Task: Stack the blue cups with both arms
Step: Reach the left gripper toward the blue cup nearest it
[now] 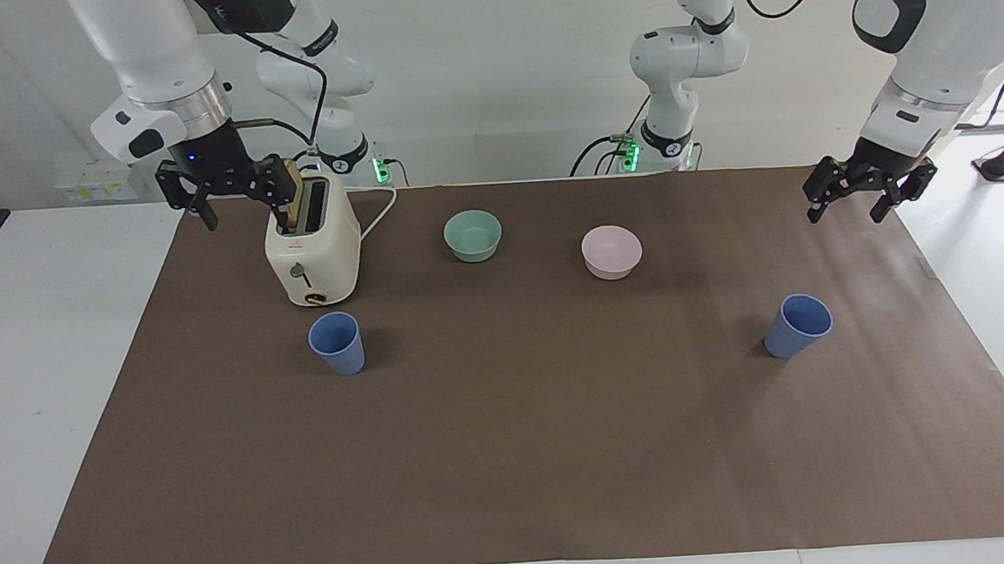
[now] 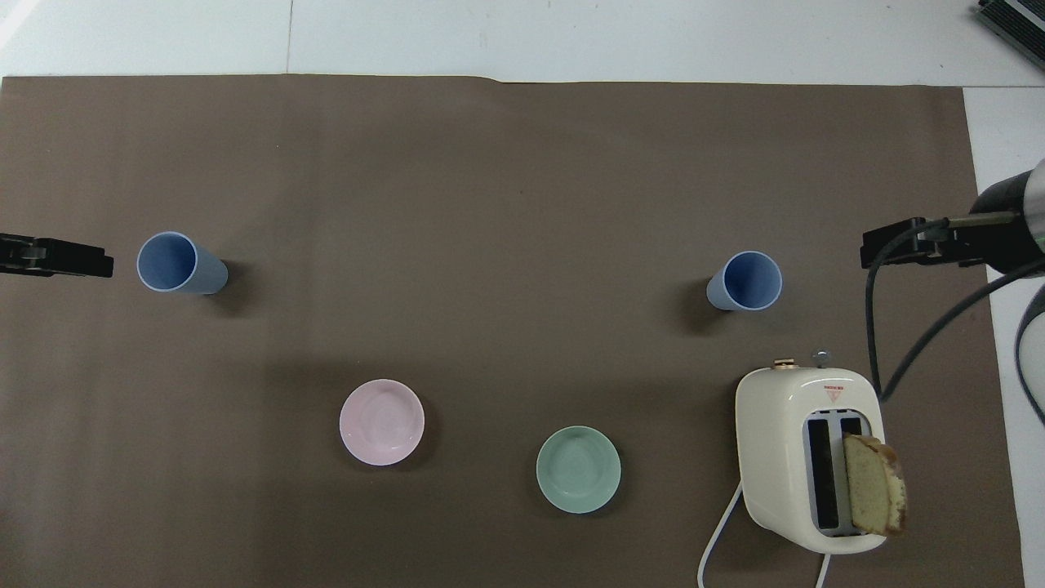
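Two blue cups stand upright on the brown mat. One cup (image 1: 798,325) (image 2: 171,263) is toward the left arm's end. The other cup (image 1: 337,343) (image 2: 744,281) stands just farther from the robots than the toaster. My left gripper (image 1: 846,211) (image 2: 57,257) is open and empty. It hangs in the air over the mat's edge at the left arm's end, apart from its cup. My right gripper (image 1: 240,211) (image 2: 922,245) is open and empty, raised beside the toaster's top, and waits.
A cream toaster (image 1: 313,250) (image 2: 804,457) holds a bread slice (image 1: 292,194) (image 2: 873,483) in one slot. A teal bowl (image 1: 473,234) (image 2: 578,469) and a pink bowl (image 1: 612,251) (image 2: 381,422) sit nearer to the robots than the cups.
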Available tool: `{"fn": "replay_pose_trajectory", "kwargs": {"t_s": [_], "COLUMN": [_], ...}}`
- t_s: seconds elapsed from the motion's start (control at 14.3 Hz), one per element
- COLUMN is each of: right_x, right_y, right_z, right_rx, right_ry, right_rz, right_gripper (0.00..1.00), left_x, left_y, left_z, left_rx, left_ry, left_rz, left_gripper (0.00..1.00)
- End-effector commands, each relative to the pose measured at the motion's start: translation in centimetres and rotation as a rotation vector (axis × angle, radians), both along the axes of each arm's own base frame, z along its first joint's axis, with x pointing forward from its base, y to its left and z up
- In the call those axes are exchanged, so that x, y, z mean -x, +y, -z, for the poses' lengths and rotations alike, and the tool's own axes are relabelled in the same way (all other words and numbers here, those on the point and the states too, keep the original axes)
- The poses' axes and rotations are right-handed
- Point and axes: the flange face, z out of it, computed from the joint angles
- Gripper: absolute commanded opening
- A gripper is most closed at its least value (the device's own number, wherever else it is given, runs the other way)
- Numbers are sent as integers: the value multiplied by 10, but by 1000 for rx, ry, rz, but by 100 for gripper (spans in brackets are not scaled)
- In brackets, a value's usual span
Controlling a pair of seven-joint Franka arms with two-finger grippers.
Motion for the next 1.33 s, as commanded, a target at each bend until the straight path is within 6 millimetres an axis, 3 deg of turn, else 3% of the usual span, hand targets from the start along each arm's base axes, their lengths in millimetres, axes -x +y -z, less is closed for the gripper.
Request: {"fn": "replay_pose_trajectory", "kwargs": {"t_s": [0.0,0.49,0.77,1.05,1.26], "right_x": [4,4,4,4,4], "right_y": [-2,-2,-2,-2,-2], "right_z": [-1,-1,-1,-1,-1], "right_rx": [0,0,0,0,0], "right_ry": [-14,-15,-15,-14,-13], "right_rz": [13,12,12,13,13], "right_gripper": [100,100,100,100,100], "left_x": [-9,-46,-64,-66,-52], "left_y": [6,28,39,43,42], "left_z": [26,82,126,137,165], "left_rx": [15,1,-5,-8,-1], "left_ry": [-20,-67,-58,-53,9], "left_rz": [-16,-54,-71,-67,-76], "left_gripper": [100,100,100,100,100]}}
